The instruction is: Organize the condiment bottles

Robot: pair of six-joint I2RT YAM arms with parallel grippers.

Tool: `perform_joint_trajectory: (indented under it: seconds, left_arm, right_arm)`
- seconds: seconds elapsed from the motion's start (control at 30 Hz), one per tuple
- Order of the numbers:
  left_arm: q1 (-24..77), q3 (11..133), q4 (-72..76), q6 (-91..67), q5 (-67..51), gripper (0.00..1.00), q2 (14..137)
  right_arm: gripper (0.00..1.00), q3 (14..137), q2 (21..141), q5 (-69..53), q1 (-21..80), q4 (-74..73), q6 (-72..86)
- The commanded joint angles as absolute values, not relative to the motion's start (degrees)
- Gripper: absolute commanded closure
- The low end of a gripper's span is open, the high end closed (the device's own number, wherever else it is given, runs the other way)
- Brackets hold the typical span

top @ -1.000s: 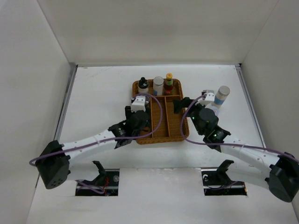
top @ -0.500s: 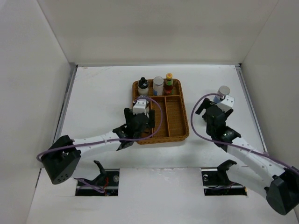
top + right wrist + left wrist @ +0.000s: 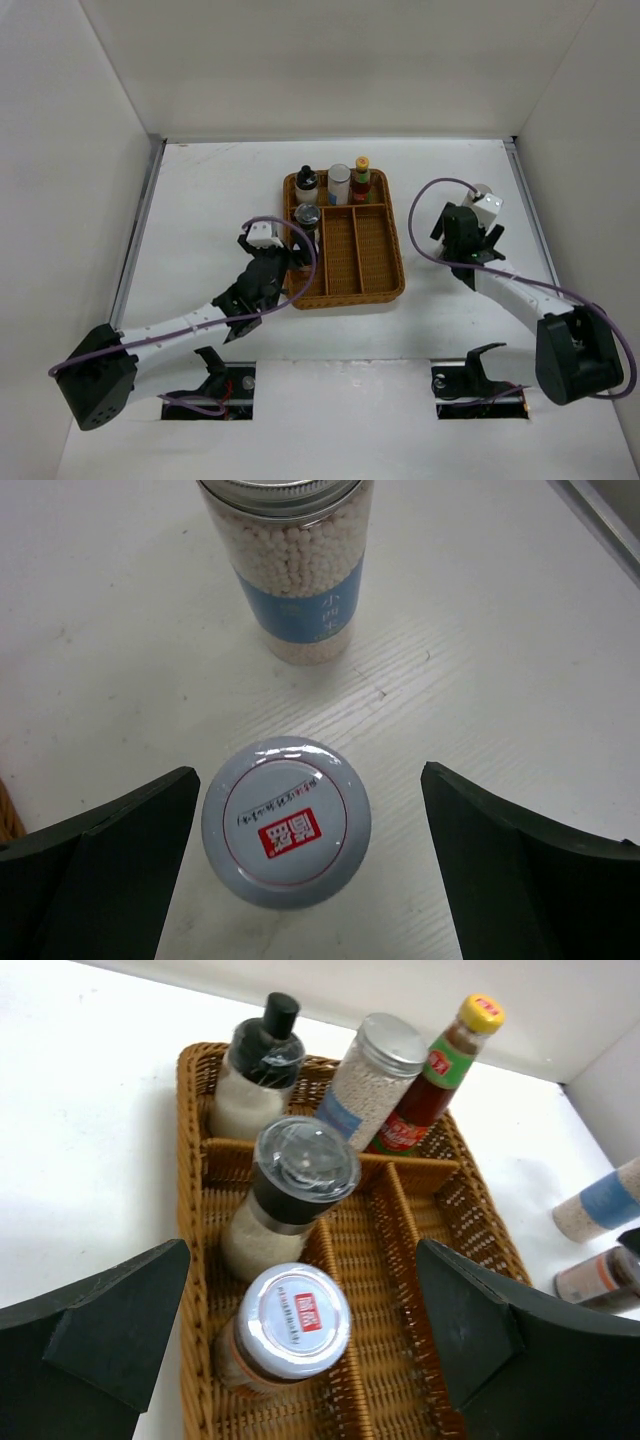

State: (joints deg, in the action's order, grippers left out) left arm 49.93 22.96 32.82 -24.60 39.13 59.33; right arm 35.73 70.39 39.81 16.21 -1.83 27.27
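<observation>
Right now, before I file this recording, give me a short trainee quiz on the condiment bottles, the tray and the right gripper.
1. How many bottles stand inside the brown wicker tray?
2. True or false: the right gripper is shut on the white-capped jar on the table.
3. What stands between the black-capped bottle and the slim red yellow-capped bottle? A the silver-lidded jar; B the clear-topped grinder; C a green tube.
Key: 1 five. 2 false, its jaws stand open on either side of the jar. 3 A.
</observation>
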Motion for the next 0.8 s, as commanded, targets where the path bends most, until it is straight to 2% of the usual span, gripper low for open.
perform_joint_trajectory:
  seconds: [0.0, 0.07, 0.13, 0.17, 0.23, 0.3, 0.33, 0.47, 0.57, 0.77]
  left_arm:
    - [49.26, 20.92, 39.81, -24.87, 41.30, 0.00, 58.97]
    - [48.82, 19.78, 40.95, -24.87, 42.36, 0.00, 58.45]
    - [47.95, 18.46, 41.57, -24.96, 43.06, 0.00, 57.49]
    - [47.42, 17.85, 41.92, -25.05, 43.24, 0.00, 57.05]
    - [46.45, 16.79, 42.71, -25.31, 43.33, 0.00, 56.43]
    - [45.75, 16.17, 42.98, -25.49, 43.42, 0.00, 55.99]
    - [45.48, 16.08, 42.98, -25.58, 43.42, 0.00, 55.90]
    - [44.08, 15.65, 43.24, -25.84, 44.03, 0.00, 56.07]
    - [42.41, 14.86, 43.33, -26.54, 44.47, 0.00, 55.46]
    - [38.28, 13.10, 43.51, -30.32, 44.74, 0.00, 56.25]
  right_arm:
    - [0.00, 39.02, 73.82, 36.58, 14.20, 1.58, 27.86]
    - [0.01, 39.20, 75.23, 33.33, 14.10, 2.19, 29.26]
    - [0.08, 39.11, 76.02, 31.30, 14.10, 3.16, 30.67]
    - [0.12, 39.11, 76.29, 30.68, 14.10, 3.51, 30.93]
    - [0.32, 39.20, 75.68, 31.11, 14.10, 3.69, 31.11]
    - [0.43, 39.11, 72.70, 34.52, 14.10, 3.78, 30.68]
    - [0.46, 39.55, 70.68, 36.54, 14.37, 3.34, 30.15]
    - [0.49, 42.35, 62.51, 40.43, 17.52, 2.46, 25.33]
    - [0.49, 46.74, 60.38, 38.42, 22.61, 1.32, 23.99]
    - [0.48, 55.53, 70.81, 32.61, 36.23, 6.84, 23.73]
